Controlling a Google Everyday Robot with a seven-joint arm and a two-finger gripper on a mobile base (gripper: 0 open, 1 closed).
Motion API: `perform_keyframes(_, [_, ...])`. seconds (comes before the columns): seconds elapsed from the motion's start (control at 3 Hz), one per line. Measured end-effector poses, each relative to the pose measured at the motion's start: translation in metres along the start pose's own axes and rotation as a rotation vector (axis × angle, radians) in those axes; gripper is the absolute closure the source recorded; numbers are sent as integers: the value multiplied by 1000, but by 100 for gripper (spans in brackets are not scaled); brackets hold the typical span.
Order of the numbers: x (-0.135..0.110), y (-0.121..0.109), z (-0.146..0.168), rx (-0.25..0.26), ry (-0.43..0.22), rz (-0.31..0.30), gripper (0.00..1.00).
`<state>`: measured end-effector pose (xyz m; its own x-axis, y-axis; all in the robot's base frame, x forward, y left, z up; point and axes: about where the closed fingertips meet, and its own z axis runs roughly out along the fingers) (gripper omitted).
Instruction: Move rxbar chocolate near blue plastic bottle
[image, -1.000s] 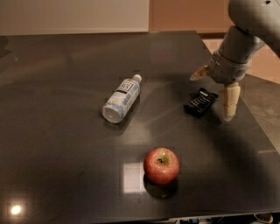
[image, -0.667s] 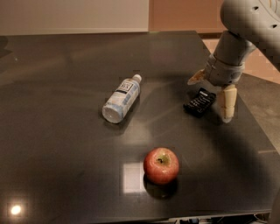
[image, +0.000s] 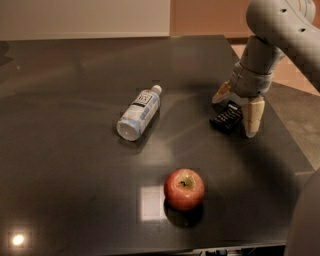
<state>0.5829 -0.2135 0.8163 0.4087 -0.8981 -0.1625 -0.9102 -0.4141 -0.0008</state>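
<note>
An apple (image: 184, 188) is set nearest, upright on the dark table (image: 70, 165). Farther back at the right, the bar (image: 226, 119) is laid flat, well apart from the bottle (image: 139, 114). The bottle is laid on its side at the left, with its cap turned away. The pincer (image: 233, 116) is positioned over the bar, spread wide, with one finger at each side. Contact cannot be determined.

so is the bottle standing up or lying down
Lying on its side: the blue plastic bottle rests lengthwise on the table, cap pointing away. The gripper hangs with fingers open around the rxbar chocolate.
</note>
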Motion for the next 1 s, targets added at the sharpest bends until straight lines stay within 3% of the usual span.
perform_keyframes(1.0, [-2, -5, -9, -1, -19, -3, 87])
